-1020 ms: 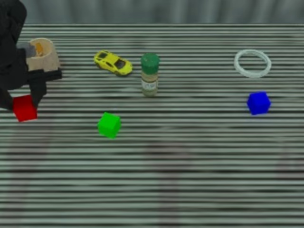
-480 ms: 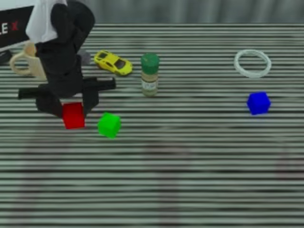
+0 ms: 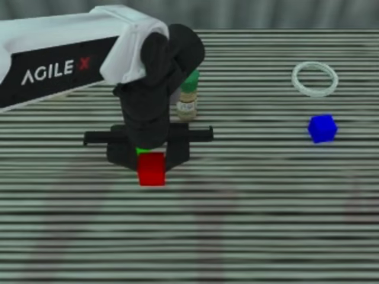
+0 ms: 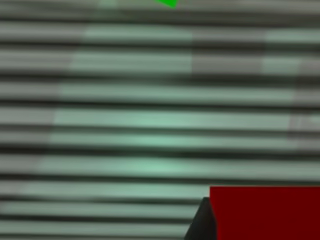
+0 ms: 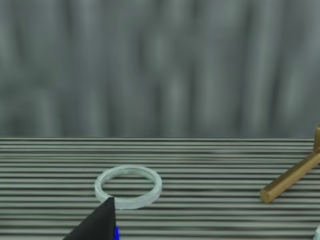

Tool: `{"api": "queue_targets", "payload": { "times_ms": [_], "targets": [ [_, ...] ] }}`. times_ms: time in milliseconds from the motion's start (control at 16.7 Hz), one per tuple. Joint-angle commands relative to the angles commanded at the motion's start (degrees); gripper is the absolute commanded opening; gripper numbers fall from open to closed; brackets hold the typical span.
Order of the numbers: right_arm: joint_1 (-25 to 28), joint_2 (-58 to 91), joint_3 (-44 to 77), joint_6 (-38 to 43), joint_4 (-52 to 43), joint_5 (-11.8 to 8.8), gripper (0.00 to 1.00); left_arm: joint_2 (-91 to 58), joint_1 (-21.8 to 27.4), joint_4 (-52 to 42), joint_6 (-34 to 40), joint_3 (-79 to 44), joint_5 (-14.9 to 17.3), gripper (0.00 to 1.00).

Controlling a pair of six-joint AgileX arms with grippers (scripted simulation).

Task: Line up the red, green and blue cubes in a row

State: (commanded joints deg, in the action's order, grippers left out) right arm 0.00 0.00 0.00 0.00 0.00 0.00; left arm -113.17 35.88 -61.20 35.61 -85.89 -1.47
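Top view shows the left claw (image 3: 151, 158) clamped on the red cube (image 3: 151, 169), just in front of the green cube (image 3: 141, 151) at 6 o'clock, so lowering it could bump green away.

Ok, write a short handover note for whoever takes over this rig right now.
Left end effector: shut on the red cube, over the table's middle-left.
Right end effector: not in the top view.
Green cube: almost hidden under the left arm, just behind the red one.
Blue cube: alone at the right, near the white ring.
Done: red picked up.
Left: place red, bring blue into the row.
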Motion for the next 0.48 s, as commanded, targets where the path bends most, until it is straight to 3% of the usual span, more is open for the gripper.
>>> {"api": "queue_targets", "payload": {
  "times_ms": [300, 480],
  "targets": [
    [0.00, 0.00, 0.00, 0.00, 0.00, 0.00, 1.00, -0.59, -0.14, 1.02, -0.24, 0.62, 0.07, 0.00],
    [0.00, 0.00, 0.00, 0.00, 0.00, 0.00, 1.00, -2.33, -0.18, 6.89, -0.15, 4.37, 0.08, 0.00]
  ]
}}
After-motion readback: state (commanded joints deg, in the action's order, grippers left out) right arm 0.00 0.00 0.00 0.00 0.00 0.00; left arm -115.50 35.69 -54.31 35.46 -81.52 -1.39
